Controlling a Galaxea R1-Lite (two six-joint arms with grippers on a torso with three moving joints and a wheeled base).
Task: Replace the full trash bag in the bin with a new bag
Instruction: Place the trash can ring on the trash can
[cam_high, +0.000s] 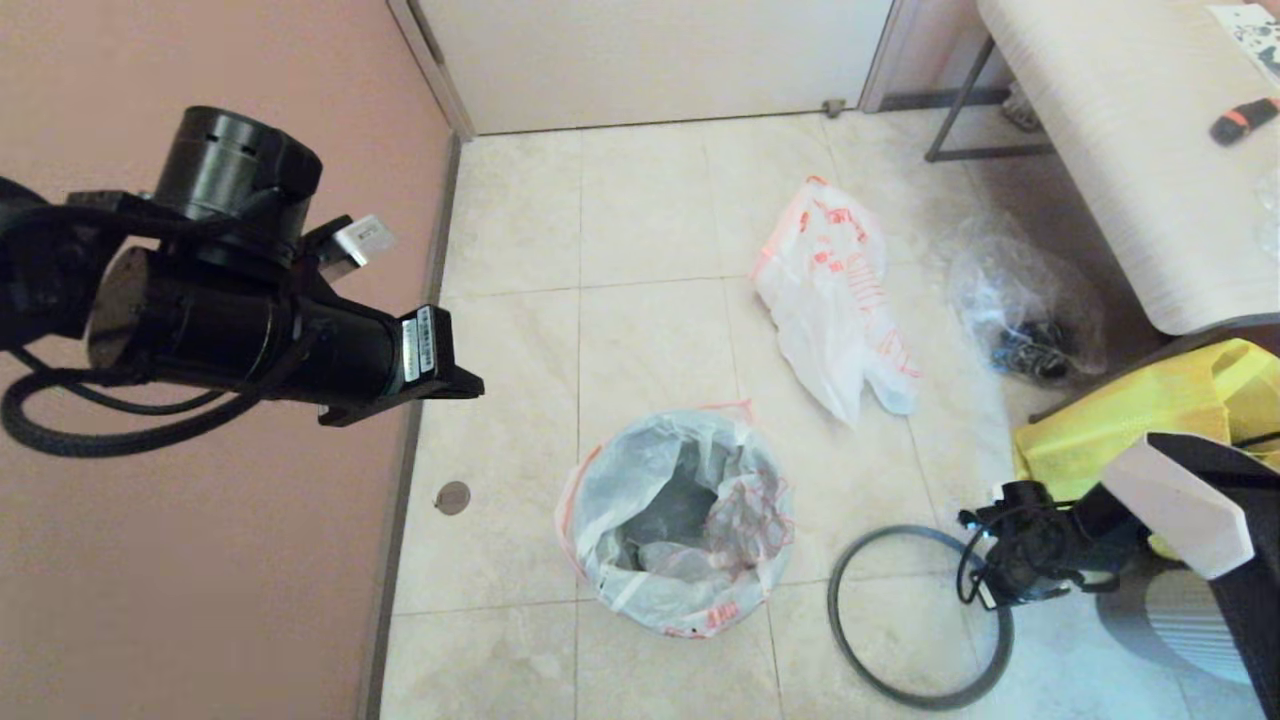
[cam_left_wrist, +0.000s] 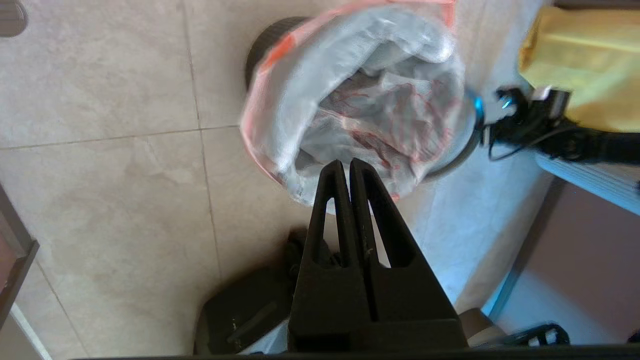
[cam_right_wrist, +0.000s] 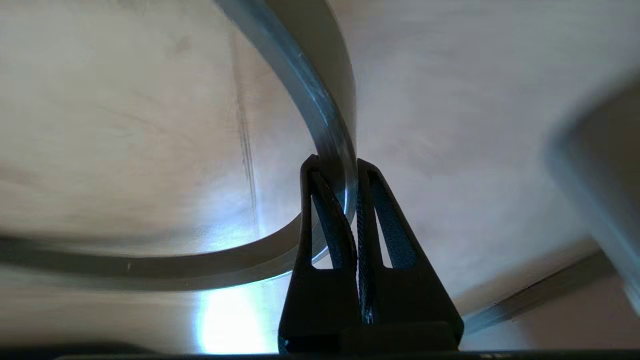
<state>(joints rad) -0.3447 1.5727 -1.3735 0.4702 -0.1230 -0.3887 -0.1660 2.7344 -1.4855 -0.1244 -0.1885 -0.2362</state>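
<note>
1. One left gripper (cam_left_wrist: 346, 167), fingers pressed together on nothing, hangs at the head view's upper left, well apart from the bin (cam_high: 680, 525).
2. One bin stands at lower centre, the new bag (cam_high: 700, 500) lining it, mouth open upward.
3. One removed trash bag (cam_high: 835, 310) lies limp above and right of it.
4. One hoop (cam_high: 915, 615) lies flat at lower right; the right gripper (cam_right_wrist: 334, 167), nearer, pinches its right edge.

Pale beige tile floor (cam_high: 650, 330) with thin grout lines and a small round drain cover (cam_high: 452, 497) near the pinkish wall (cam_high: 200, 600). White door (cam_high: 650, 50) at the back, and a light wood-grain table (cam_high: 1110, 150) on metal legs.
</note>
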